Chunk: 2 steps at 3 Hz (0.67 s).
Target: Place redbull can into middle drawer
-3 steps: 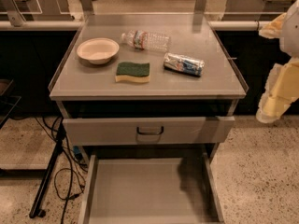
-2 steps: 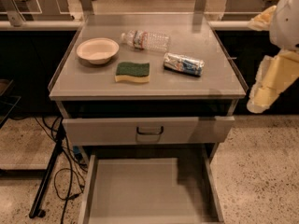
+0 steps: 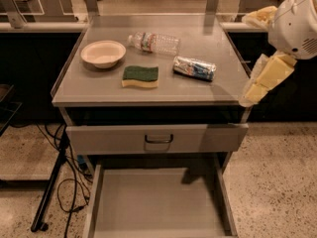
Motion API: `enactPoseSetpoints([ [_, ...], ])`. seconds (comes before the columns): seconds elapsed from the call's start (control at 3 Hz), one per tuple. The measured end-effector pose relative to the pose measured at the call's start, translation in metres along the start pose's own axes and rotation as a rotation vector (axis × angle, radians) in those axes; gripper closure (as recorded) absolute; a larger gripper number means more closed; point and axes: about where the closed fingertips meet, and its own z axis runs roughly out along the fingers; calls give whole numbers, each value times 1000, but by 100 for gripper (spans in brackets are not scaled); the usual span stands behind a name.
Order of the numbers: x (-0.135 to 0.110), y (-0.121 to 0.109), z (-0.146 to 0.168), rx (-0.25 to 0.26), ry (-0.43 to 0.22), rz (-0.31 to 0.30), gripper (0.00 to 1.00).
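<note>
The redbull can (image 3: 194, 67) lies on its side on the grey table top (image 3: 99, 88), right of centre, silver with blue patches. My gripper (image 3: 258, 85) hangs off the table's right edge, to the right of the can and slightly nearer the camera, apart from it and holding nothing. The white arm (image 3: 297, 24) rises above it at the upper right. The middle drawer (image 3: 158, 202) is pulled out below, a wide shallow grey tray with a bare flat floor.
A green and yellow sponge (image 3: 140, 76), a white bowl (image 3: 103, 52) and a clear water bottle (image 3: 154, 42) lie on the table top. A drawer with a grey front and dark handle (image 3: 158, 139) sticks out slightly above the open one. Cables (image 3: 64, 187) lie on the floor at left.
The arm and gripper have moved left and inward, from the right border of the view to the table's right edge. The can and the other objects have not moved.
</note>
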Motion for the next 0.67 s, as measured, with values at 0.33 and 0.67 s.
enactPoseSetpoints([
  [0.33, 0, 0, 0, 0, 0, 0, 0],
  [0.67, -3, 0, 6, -5, 14, -6, 0],
])
